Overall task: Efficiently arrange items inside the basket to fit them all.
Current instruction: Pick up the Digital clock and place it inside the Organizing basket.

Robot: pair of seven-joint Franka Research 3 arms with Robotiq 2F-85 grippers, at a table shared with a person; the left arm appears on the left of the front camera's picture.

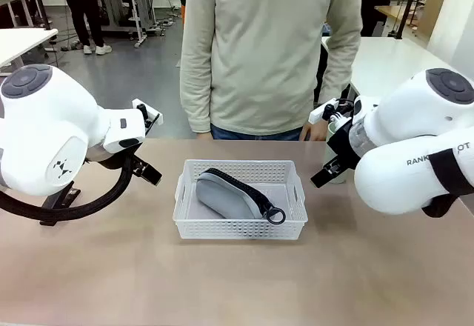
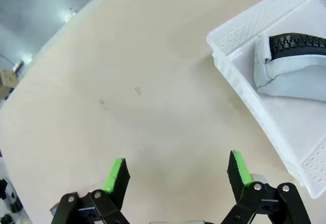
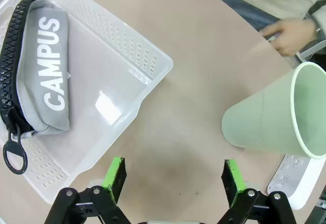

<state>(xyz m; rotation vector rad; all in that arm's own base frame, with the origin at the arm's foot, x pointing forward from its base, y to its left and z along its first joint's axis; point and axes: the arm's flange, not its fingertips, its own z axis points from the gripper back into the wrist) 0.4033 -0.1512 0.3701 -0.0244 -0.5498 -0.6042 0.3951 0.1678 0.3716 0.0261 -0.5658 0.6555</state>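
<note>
The white perforated basket (image 1: 241, 227) sits mid-table. Inside it the grey pouch (image 1: 228, 197) lies diagonally, its black zipper and ring pull (image 1: 275, 215) toward the front right corner. In the right wrist view the pouch (image 3: 48, 66) reads CAMPUS. The pale green cup (image 3: 267, 117) stands on the table right of the basket (image 3: 153, 76), just beyond my right gripper (image 3: 173, 175), which is open and empty. A white remote (image 3: 294, 177) lies beside the cup. My left gripper (image 2: 178, 170) is open over bare table left of the basket (image 2: 254, 20). The stapler is on the table at the left, partly behind my left arm.
A person in a pale sweater (image 1: 266, 44) stands at the far edge, one hand (image 3: 290, 35) near the table behind the cup. Bare tabletop stretches left of and in front of the basket.
</note>
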